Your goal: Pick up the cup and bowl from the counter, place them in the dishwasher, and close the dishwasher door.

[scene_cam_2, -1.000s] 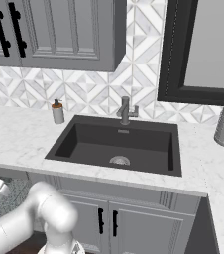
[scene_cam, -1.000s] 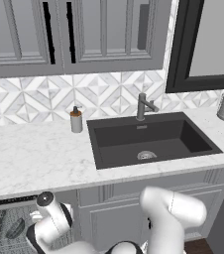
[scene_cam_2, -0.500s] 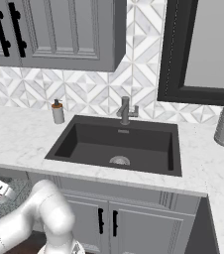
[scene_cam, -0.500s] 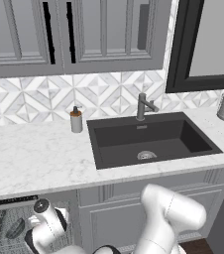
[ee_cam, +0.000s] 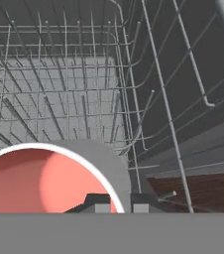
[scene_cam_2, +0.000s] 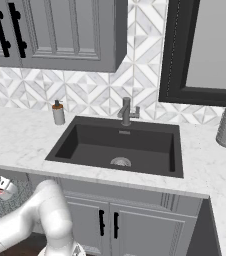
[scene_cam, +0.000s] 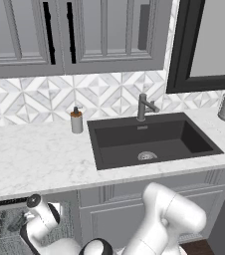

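One cup (ee_cam: 39, 178), red inside, is pinched by its rim between the closed gripper (ee_cam: 118, 202) above one dishwasher (ee_cam: 84, 94) wire rack. No readable writing.

Cup (ee_cam: 44, 178) at lower left, red inside up, white rim, grey wall; pincer (ee_cam: 118, 204) tips pinch the rim, one inside, one outside; grey wire rack (ee_cam: 84, 99) of the dishwasher beyond and beneath; brown floor (ee_cam: 203, 191) at lower right.
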Controlling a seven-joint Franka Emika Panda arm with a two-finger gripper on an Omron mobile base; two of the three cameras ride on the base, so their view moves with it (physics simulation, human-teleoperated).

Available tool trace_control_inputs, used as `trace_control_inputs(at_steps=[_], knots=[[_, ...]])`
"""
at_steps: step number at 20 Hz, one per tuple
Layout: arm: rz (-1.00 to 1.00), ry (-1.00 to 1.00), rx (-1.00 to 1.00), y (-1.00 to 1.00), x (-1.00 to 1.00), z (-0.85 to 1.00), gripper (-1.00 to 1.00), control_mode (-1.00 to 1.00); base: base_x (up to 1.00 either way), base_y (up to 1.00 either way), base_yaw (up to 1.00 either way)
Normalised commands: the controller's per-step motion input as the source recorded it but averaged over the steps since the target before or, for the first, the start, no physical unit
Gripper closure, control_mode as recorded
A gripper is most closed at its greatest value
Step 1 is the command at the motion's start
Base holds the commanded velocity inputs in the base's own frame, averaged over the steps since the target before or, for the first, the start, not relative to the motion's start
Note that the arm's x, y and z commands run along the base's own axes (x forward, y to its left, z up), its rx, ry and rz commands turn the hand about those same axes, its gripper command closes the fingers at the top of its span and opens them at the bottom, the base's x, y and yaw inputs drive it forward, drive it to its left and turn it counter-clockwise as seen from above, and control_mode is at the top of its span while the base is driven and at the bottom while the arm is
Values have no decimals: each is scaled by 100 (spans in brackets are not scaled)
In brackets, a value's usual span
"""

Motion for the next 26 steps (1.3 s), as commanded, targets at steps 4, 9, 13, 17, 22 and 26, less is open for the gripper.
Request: trace_control_inputs(at_steps=[4, 9, 13, 17, 22, 26], knots=[[1, -2, 0, 18, 0, -9, 100, -100, 0, 0, 0], [1, -1, 0, 20, 0, -15, 100, -100, 0, 0, 0], [2, 4, 0, 21, 0, 0, -100, -100, 0, 0, 0], [3, 0, 0, 3, 1, 0, -100, -100, 0, 0, 0], [3, 5, -2, 0, 0, -2, -100, -100, 0, 0, 0], [5, 2, -1, 0, 0, 0, -100, -100, 0, 0, 0]])
